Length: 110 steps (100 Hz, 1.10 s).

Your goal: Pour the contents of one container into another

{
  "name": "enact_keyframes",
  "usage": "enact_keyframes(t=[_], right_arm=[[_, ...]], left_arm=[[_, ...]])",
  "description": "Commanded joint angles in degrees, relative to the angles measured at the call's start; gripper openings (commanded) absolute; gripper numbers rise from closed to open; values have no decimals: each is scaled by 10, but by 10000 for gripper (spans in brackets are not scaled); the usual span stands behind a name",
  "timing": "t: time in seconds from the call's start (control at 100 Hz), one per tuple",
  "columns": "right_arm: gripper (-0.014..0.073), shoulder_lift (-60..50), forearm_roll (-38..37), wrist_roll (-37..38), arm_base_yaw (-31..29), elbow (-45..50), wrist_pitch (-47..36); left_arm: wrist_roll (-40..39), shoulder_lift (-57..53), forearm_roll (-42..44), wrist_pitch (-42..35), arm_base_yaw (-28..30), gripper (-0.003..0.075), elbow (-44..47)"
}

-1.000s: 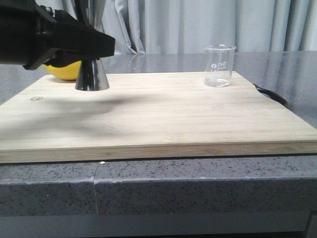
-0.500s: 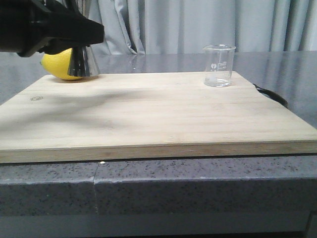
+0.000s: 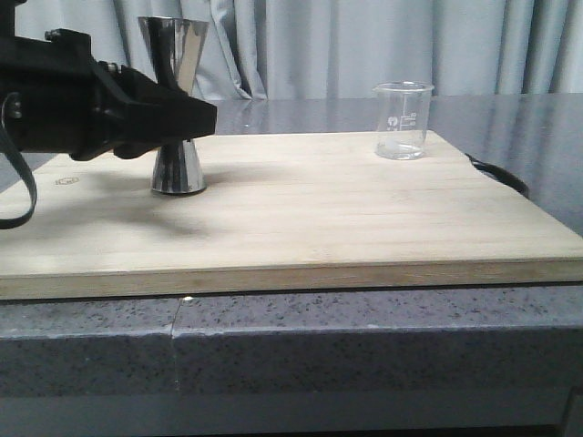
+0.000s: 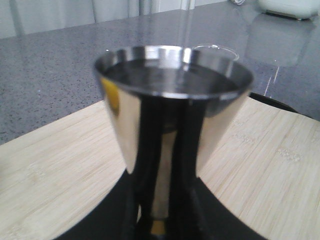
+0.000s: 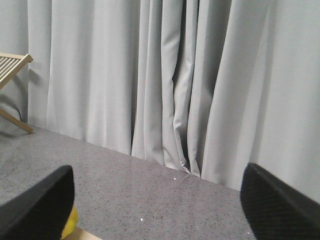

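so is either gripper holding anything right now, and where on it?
The left gripper is clamped on the shiny metal hourglass-shaped jigger at its narrow waist. The right gripper is open and holds nothing.

The left end effector (image 3: 187,116) was matte black, a blocky housing that narrowed to a blunt wedge-shaped tip. Its upper edge carried small stepped ridges and a bolt-like bump, and a thin black cable (image 3: 20,182) looped beneath the housing at 7 o'clock. The right end effector (image 5: 157,200) showed two black fingers (image 5: 277,205) with rounded ends and finely dimpled, rubbery pads.
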Motion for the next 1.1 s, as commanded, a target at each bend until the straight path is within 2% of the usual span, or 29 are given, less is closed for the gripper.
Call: enact_keyframes(t=[0.0,0.3,0.61,1.09], right_arm=[[609,-14,-3,-1,1,-15,-42],[609,-14,-3,-1,1,-15,-42],[609,-14,-3,-1,1,-15,-42],[609,-14,-3,-1,1,-15,-42]], left_arm=[[7,-17,-29,-56,1,-19,-16],[35,-17,-74,-73,1,-19,-16],[35,17,-75,-120,1,-19,-16],[36,24,-75,-107,1,-19,-16]])
